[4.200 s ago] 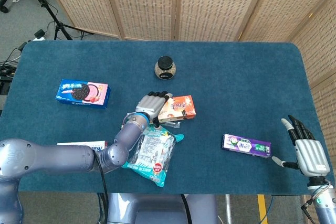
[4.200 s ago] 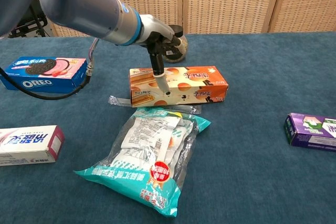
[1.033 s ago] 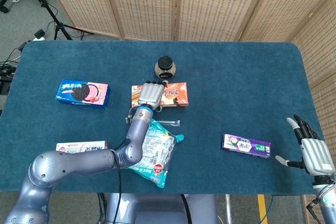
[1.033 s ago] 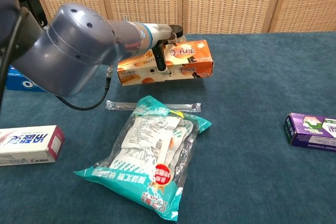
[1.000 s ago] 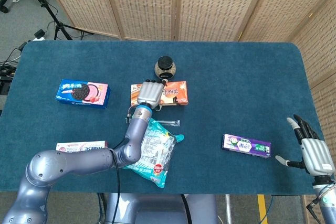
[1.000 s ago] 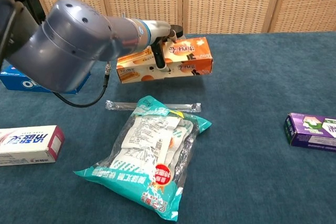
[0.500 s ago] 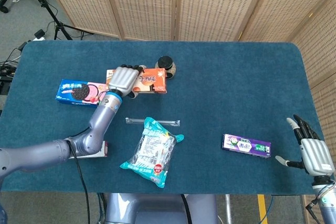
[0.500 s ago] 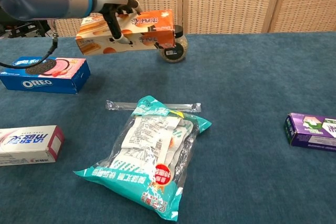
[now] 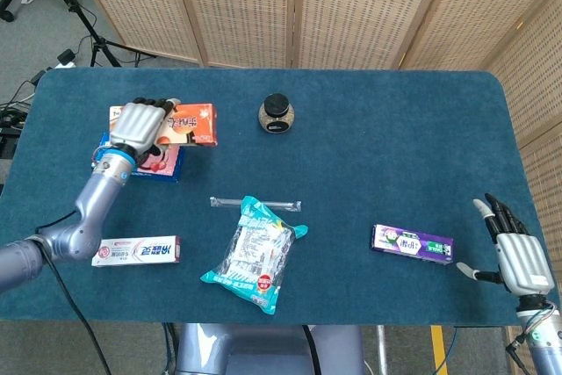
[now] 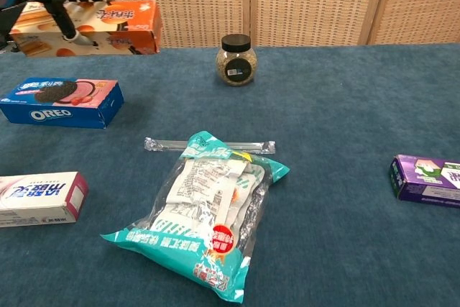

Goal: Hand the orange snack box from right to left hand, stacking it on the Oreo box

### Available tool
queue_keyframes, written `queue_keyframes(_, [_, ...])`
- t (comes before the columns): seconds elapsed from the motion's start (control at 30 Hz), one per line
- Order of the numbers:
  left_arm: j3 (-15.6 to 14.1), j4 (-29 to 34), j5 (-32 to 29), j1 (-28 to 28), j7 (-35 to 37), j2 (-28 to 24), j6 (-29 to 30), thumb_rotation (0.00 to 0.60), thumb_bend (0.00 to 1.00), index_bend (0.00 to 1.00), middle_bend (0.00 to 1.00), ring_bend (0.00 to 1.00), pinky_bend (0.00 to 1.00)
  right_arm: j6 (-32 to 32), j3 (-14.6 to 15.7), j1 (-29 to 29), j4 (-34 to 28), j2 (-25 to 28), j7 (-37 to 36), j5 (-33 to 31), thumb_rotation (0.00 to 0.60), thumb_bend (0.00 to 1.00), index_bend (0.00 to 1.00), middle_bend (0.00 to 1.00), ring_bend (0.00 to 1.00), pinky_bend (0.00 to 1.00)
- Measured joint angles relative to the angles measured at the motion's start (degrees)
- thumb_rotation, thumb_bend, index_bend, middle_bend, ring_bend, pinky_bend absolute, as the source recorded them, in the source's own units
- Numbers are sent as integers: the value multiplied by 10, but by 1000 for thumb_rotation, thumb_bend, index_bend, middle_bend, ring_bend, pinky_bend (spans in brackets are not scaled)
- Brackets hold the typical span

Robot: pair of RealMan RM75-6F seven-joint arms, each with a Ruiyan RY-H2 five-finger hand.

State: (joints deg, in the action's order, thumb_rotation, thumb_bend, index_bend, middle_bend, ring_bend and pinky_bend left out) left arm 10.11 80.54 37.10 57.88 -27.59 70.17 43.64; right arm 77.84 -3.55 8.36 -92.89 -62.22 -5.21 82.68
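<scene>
My left hand [image 9: 138, 126] grips the orange snack box [image 9: 189, 125] and holds it in the air over the blue Oreo box [image 9: 163, 164], which it partly hides in the head view. In the chest view the snack box [image 10: 108, 28] hangs level well above the Oreo box [image 10: 61, 102], with the fingers [image 10: 63, 13] wrapped over its front face. My right hand [image 9: 519, 258] hovers above the table's near right corner, fingers spread, holding nothing.
A glass jar [image 9: 275, 114] stands at the back centre. A teal snack bag [image 9: 253, 255] and a thin wrapped stick [image 9: 255, 205] lie in the middle. A toothpaste box [image 9: 136, 250] lies front left, a purple box [image 9: 413, 243] front right.
My left hand has carried the orange snack box leftward, from beside the jar to above the Oreo box. The right hand has barely moved.
</scene>
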Motion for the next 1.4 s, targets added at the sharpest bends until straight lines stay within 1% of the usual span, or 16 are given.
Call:
queue_keyframes(0.13, [-11,-8,14,-19,23,-19,-7,600,477,618,271,266,212,0,1,0,-2,-1,6,2,600,0,0,0,0,169])
queue_keyframes(0.4, [-22,-28,59,-42,74,-27,-31,600,471,618,271,267,212,-1,2,1,-4,-4,16,3,600,0,0,0,0,169])
queue_keyframes(0.67, [-31,-58,137,-64,139,-20,-62,600,464,618,271,267,212,-4,1,1,-2,-7,21,-2,600,0,0,0,0,169])
queue_keyframes(0.73, [-34,-66,161,-70,159,-19,-69,600,452,618,257,264,212,-5,1,1,-1,-8,22,-2,600,0,0,0,0,169])
queue_keyframes(0.77, [-35,-71,171,-73,167,-18,-72,600,430,613,232,250,211,-6,1,2,-1,-8,22,-2,600,0,0,0,0,169])
queue_keyframes(0.87, [-40,-88,200,-82,191,-15,-79,600,364,574,166,199,202,-4,1,2,-2,-9,25,-1,600,0,0,0,0,169])
queue_keyframes(1.07, [-48,-118,217,-94,193,1,-67,600,357,544,161,187,177,-1,1,0,-3,-11,30,1,600,0,0,0,0,169])
queue_keyframes(1.13, [-48,-127,219,-97,191,7,-61,600,357,519,151,177,165,-2,2,0,-3,-12,32,1,600,0,0,0,0,169])
queue_keyframes(1.2, [-48,-136,219,-99,188,14,-57,600,357,466,109,137,129,-2,2,1,-3,-12,33,1,600,0,0,0,0,169])
queue_keyframes(1.3, [-48,-154,215,-101,181,29,-51,600,344,406,34,81,102,-3,2,1,-4,-13,34,0,600,0,0,0,0,169])
queue_keyframes(1.4, [-47,-166,207,-103,173,45,-49,600,305,357,1,12,39,-3,2,1,-4,-13,35,1,600,0,0,0,0,169])
